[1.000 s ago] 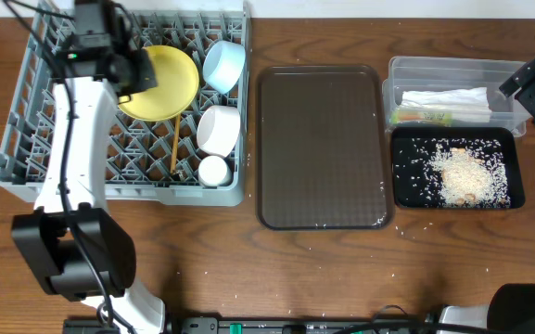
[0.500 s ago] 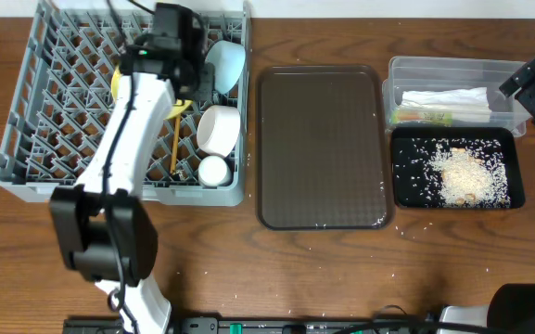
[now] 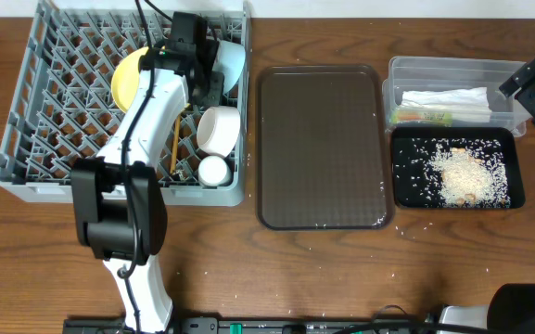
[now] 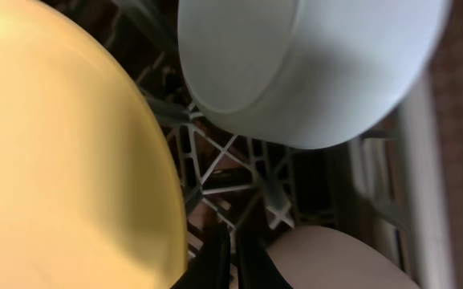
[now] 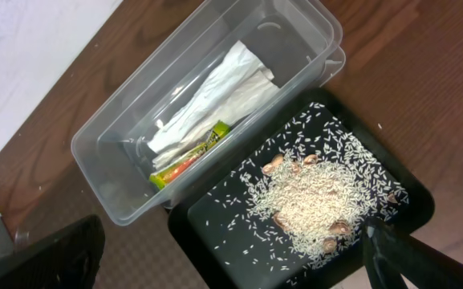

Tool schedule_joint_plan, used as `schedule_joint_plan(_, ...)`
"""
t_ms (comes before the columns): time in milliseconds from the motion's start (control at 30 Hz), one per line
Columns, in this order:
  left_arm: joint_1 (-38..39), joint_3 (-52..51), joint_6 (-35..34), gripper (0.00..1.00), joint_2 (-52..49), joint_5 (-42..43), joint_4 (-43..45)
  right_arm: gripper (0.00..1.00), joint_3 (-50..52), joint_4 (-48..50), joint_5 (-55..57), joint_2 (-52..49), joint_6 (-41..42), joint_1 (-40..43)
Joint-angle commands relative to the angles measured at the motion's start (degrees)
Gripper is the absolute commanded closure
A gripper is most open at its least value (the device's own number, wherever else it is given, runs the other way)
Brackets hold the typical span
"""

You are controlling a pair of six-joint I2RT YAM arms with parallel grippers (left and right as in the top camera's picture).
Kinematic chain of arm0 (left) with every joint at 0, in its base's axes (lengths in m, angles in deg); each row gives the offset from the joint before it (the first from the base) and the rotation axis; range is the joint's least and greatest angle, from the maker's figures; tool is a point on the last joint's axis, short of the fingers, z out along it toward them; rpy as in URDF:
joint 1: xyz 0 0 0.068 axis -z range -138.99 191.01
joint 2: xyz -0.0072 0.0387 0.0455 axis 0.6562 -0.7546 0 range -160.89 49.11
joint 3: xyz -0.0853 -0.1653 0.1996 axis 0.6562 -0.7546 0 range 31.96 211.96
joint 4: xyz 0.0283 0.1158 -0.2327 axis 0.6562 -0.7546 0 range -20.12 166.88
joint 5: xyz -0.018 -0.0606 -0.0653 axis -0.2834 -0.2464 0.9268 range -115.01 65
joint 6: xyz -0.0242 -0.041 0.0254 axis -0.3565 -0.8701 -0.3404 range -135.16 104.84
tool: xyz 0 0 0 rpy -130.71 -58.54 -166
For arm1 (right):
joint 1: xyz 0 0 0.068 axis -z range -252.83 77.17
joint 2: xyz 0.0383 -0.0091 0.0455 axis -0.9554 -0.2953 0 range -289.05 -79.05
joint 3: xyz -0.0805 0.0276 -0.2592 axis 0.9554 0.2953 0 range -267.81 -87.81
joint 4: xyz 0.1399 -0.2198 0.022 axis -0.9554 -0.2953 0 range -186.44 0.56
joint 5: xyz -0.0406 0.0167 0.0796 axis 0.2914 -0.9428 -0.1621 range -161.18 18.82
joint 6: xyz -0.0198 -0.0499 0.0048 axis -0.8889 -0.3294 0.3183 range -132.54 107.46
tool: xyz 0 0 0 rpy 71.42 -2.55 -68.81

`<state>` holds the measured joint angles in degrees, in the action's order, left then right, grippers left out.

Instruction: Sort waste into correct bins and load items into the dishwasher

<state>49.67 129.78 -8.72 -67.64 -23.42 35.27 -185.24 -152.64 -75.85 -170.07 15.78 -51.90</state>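
The grey dish rack (image 3: 26, 158) holds the yellow plate (image 3: 126, 82), the light-blue bowl (image 3: 232, 57), the white bowl (image 3: 219, 130), the small white cup (image 3: 213, 171) and the chopsticks (image 3: 173, 148). My left gripper (image 3: 200, 82) is down in the rack between plate and blue bowl. In the left wrist view its fingers (image 4: 233, 261) are shut and empty, with the plate (image 4: 54, 152) to the left and the blue bowl (image 4: 311, 64) above. The clear tub (image 5: 111, 160) holds the napkin (image 5: 223, 88) and the wrapper (image 5: 189, 156). The black tray (image 5: 215, 241) holds rice (image 5: 311, 201). My right gripper (image 5: 223, 265) is open above it.
A large brown serving tray (image 3: 321, 147) lies between the rack and the two bins, with a few rice grains at its near edge. Rice grains also dot the wooden table (image 3: 341, 269) in front. My left arm (image 3: 142, 139) stretches over the rack.
My left arm has swung from over the yellow plate to the right, and the gripper now sits between plate and blue bowl. The plate shows further left. The right arm has not moved.
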Motion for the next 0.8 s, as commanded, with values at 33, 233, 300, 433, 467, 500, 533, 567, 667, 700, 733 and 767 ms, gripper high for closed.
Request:
schedule_joint_plan(33,-1.0,-0.1,1.0,0.93,-1.2,-4.3,1.0,0.01,-0.1,-0.1,0.1,0.0,0.8,0.1)
schedule_joint_plan(233,-3.8,-0.1,0.6,0.92,-1.2,-4.2,2.1,0.01,-0.1,-0.1,0.1,0.0,0.8,0.1)
schedule_joint_plan(300,-4.7,-0.1,0.6,0.93,-1.2,-3.7,2.1,0.01,-0.1,-0.1,0.1,0.0,0.8,0.1)
schedule_joint_plan(433,-4.7,-0.1,0.7,0.93,-1.1,-0.9,2.1,0.01,-0.1,-0.1,0.1,0.0,0.8,0.1)
schedule_joint_plan(467,-4.5,-0.1,0.6,0.93,-1.0,-0.4,2.0,0.01,-0.1,-0.1,0.1,0.0,0.8,0.1)
schedule_joint_plan(500,-4.2,0.0,0.6,0.93,-0.8,0.0,1.8,0.01,-0.1,-0.1,0.1,0.0,0.8,0.1)
schedule_joint_plan(533,-3.9,0.0,0.6,0.93,-0.3,0.3,1.6,0.01,-0.1,-0.1,0.1,0.0,0.8,0.1)
schedule_joint_plan(567,-3.5,0.0,0.6,0.92,0.0,0.4,1.4,0.01,-0.1,-0.1,0.1,0.0,0.8,0.1)
schedule_joint_plan(667,-2.8,0.2,0.5,0.93,2.6,0.8,1.1,0.01,-0.1,-0.1,0.1,0.0,0.8,0.1)
schedule_joint_plan(700,-2.8,0.2,0.1,0.93,3.5,0.8,1.0,0.01,-0.1,-0.1,0.1,0.0,0.8,0.1)
schedule_joint_plan(733,-2.9,0.2,-0.6,0.93,4.5,0.7,1.1,0.01,-0.1,-0.1,0.1,0.0,0.8,0.1)
schedule_joint_plan(767,-3.3,0.2,-1.1,0.93,5.3,0.7,1.3,0.01,-0.1,-0.1,0.1,0.0,0.8,0.1)
